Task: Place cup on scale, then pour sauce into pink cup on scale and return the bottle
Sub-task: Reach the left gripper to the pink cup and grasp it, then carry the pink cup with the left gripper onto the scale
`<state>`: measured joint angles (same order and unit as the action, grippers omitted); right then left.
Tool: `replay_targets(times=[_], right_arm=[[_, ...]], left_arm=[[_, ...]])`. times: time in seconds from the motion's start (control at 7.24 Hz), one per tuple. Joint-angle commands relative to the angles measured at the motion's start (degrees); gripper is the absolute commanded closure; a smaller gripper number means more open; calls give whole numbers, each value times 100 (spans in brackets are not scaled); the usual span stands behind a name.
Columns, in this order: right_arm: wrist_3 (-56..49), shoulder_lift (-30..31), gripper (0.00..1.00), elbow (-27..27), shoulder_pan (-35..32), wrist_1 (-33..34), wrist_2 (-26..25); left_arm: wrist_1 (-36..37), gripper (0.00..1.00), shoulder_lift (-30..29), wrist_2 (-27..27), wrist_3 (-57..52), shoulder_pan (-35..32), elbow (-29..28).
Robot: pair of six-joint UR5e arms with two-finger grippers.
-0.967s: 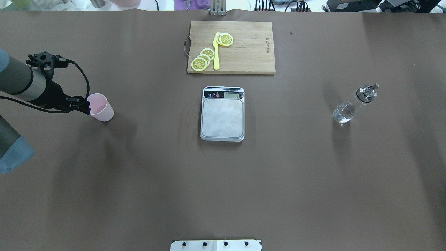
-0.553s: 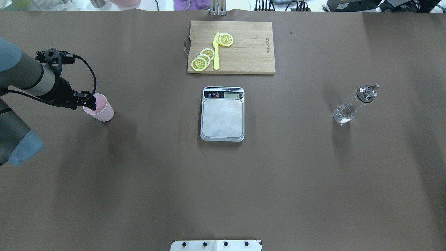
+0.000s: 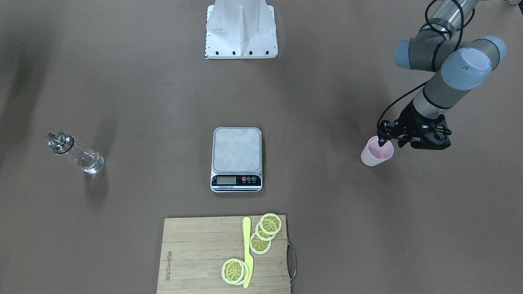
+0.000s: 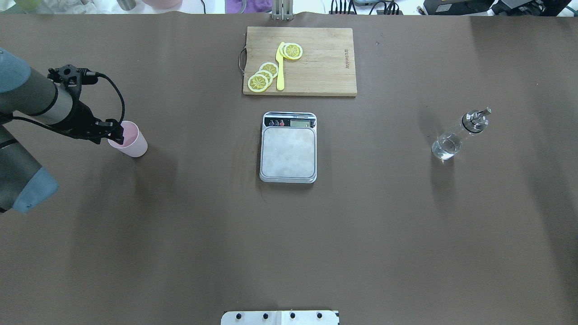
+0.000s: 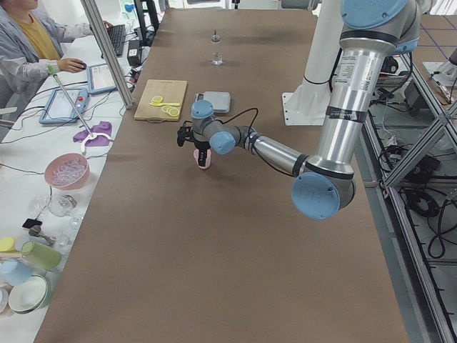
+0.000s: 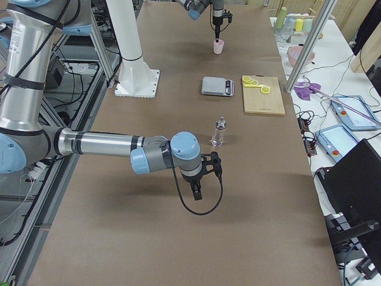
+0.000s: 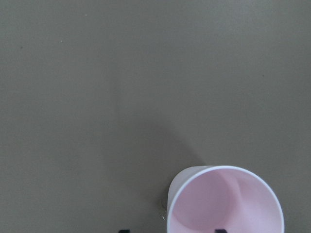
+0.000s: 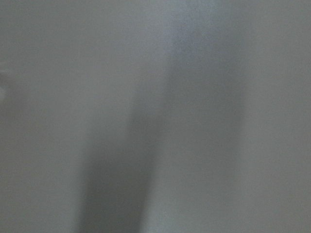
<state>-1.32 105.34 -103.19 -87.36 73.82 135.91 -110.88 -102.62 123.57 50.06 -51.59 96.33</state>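
Note:
The pale pink cup (image 4: 132,141) stands upright on the table's left side, far from the scale (image 4: 288,151). My left gripper (image 4: 117,131) is open at the cup's rim. In the left wrist view one fingertip (image 7: 221,230) shows inside the cup (image 7: 226,204) and the other outside its wall. The scale's steel platform (image 3: 237,149) is bare. The glass bottle (image 4: 457,136) stands upright at the right, with clear sauce (image 4: 445,147) in its lower part. My right gripper (image 6: 197,186) hangs over the table near the bottle (image 6: 218,132); I cannot tell whether it is open or shut.
A wooden cutting board (image 4: 320,67) with lemon slices (image 4: 262,76) and a yellow knife (image 4: 280,67) lies behind the scale. The robot's base plate (image 3: 241,30) sits at the near edge. A person works at a side bench (image 5: 28,43).
My left gripper has moved only slightly, staying at the cup's rim. The cup, scale and bottle have stayed put.

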Motion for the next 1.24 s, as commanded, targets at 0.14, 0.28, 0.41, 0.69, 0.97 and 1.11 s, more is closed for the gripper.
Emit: replay_targets(times=[0.14, 0.28, 0.41, 0.69, 0.97, 1.11], right_arm=[[0, 4, 0, -8, 0, 0, 6], [0, 4, 0, 1, 0, 0, -3], [0, 4, 0, 1, 0, 0, -3], [0, 4, 0, -8, 0, 0, 23], [0, 4, 0, 1, 0, 0, 24], [0, 4, 0, 1, 0, 0, 32]], left_arm=[[40, 100, -170, 88, 12, 0, -237], [84, 100, -205, 236, 117, -34, -290], [345, 100, -249, 508, 266, -157, -264], [1730, 100, -1282, 519, 267, -184, 24], [2604, 100, -1872, 449, 721, -97, 666], [2616, 100, -2224, 370, 1212, 156, 711]])
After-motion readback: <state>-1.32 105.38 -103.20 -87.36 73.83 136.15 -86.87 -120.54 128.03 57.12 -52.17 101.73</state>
